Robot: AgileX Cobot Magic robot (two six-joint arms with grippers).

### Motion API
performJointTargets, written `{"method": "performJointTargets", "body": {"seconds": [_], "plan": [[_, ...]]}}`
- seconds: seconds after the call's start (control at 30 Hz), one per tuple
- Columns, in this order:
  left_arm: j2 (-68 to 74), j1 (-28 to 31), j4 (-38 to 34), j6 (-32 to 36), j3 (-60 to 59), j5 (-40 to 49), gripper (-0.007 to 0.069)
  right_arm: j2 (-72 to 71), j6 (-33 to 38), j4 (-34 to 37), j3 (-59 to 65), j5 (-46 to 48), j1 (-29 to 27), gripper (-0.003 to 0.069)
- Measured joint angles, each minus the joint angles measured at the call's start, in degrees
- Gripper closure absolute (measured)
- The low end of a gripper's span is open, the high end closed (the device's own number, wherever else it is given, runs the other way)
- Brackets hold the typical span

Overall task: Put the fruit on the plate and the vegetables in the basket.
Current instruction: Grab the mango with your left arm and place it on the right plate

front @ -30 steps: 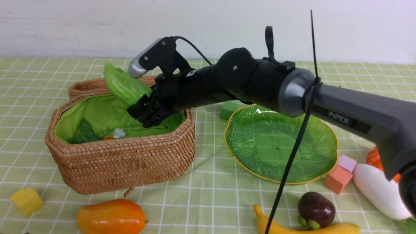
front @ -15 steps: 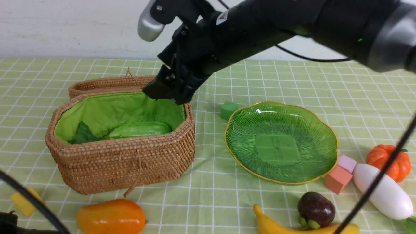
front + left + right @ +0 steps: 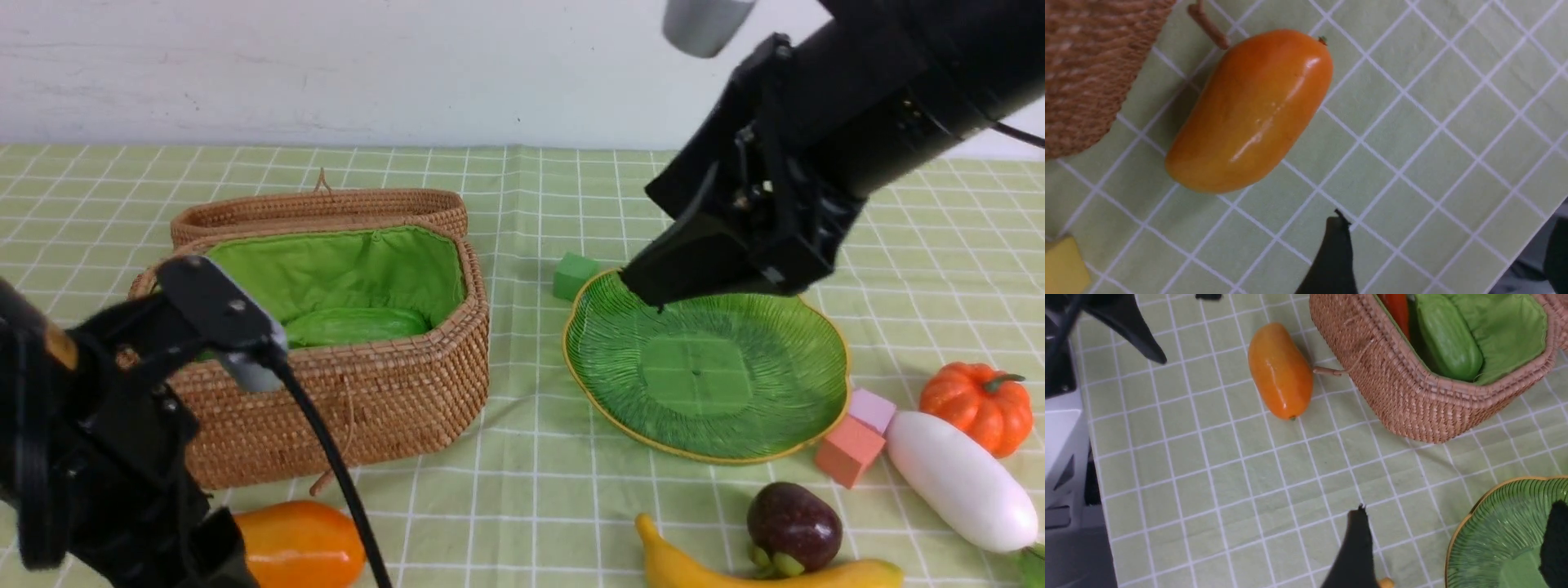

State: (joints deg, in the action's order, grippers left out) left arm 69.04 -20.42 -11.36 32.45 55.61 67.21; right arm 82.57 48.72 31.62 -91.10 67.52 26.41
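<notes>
Basket [image 3: 367, 408] held the cucumber [image 3: 355, 325] and red pepper [image 3: 1397, 308], two vegetables in. Plate [image 3: 735, 392] lay bare, no fruit placed. Left on the counter: radish [image 3: 959, 482] right of the plate, mango [image 3: 1251, 110] just in front of the basket, banana [image 3: 735, 572] at the near edge, pumpkin [image 3: 976, 406] beside the radish, purple fruit [image 3: 793, 527] by the banana. Left jaws hung spread and empty near the mango; right jaws, spread and empty, hovered over the plate's rim.

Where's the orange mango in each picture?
Front view: the mango lies at the near edge on the left, in front of the basket, partly hidden.
Left wrist view: the mango fills the middle, next to the basket wall.
Right wrist view: the mango lies beside the basket.
Shared landmark: the basket.
</notes>
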Motion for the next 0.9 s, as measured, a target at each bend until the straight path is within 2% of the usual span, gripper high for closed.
{"method": "performJointTargets", "body": {"seconds": [0.1, 0.2, 0.27, 0.53, 0.73, 0.9], "plan": [[1.06, -6.78, 10.94, 1.4, 0.0, -2.0, 0.0015, -4.33, 2.19, 3.19, 4.85, -1.82, -1.3, 0.0097], [2.56, -8.38, 18.56, 3.21, 0.0, -7.3, 0.0028, -7.33, 4.36, 6.35, 8.3, -4.09, -1.42, 0.0097], [4.63, -8.38, 20.66, 4.41, 0.0, -10.86, 0.0033, -8.89, 5.82, 7.95, 10.27, -5.0, -1.42, 0.0097], [13.3, -7.81, 20.2, 8.06, 0.0, -15.42, 0.0036, -11.05, 7.45, 9.61, 12.12, -5.66, -1.54, 0.0097], [18.1, -4.49, 18.54, 9.39, 0.0, -17.68, 0.0036, -12.06, 7.52, 9.61, 12.13, -4.55, -1.59, 0.0097], [22.13, -1.56, 12.68, 13.53, 0.23, -19.39, 0.0036, -13.33, 7.64, 9.61, 12.13, -3.78, -1.59, 0.0097]]}}
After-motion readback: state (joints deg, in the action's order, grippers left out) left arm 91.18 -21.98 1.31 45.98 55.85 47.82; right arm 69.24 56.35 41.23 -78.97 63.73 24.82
